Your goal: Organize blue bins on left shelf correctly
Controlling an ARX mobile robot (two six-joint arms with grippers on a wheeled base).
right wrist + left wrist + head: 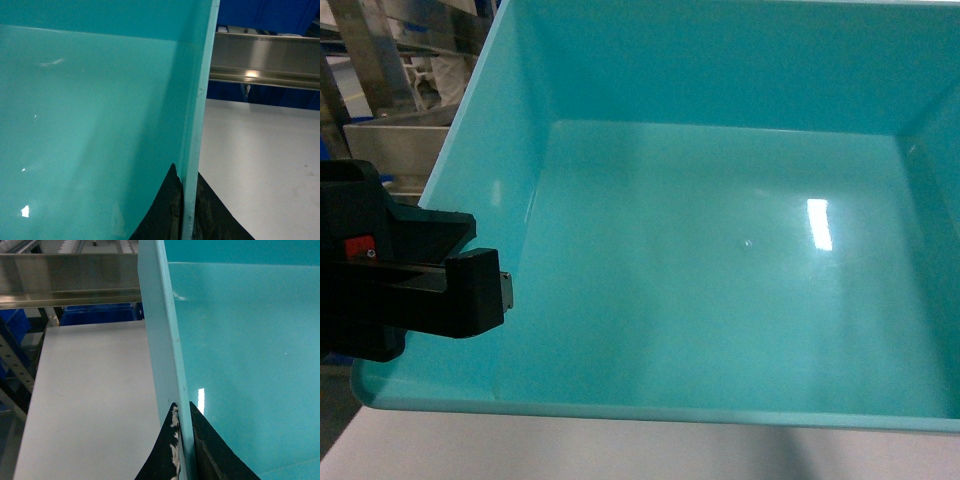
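Blue bin (720, 270) rims between both grippers' fingers (167, 450)

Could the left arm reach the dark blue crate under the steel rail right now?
Probably not. The left tool is shut on the wall of the turquoise bin, so it would first have to set that down. The dark blue crate sits beyond the grey tabletop.

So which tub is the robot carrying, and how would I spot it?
Start at the flat grey tabletop; above it, filling the head view, sits the light turquoise bin, empty and glossy inside. Both end effectors, left and right, pinch its opposite side walls. The dark blue crates behind, under the steel rail, are far deeper blue.
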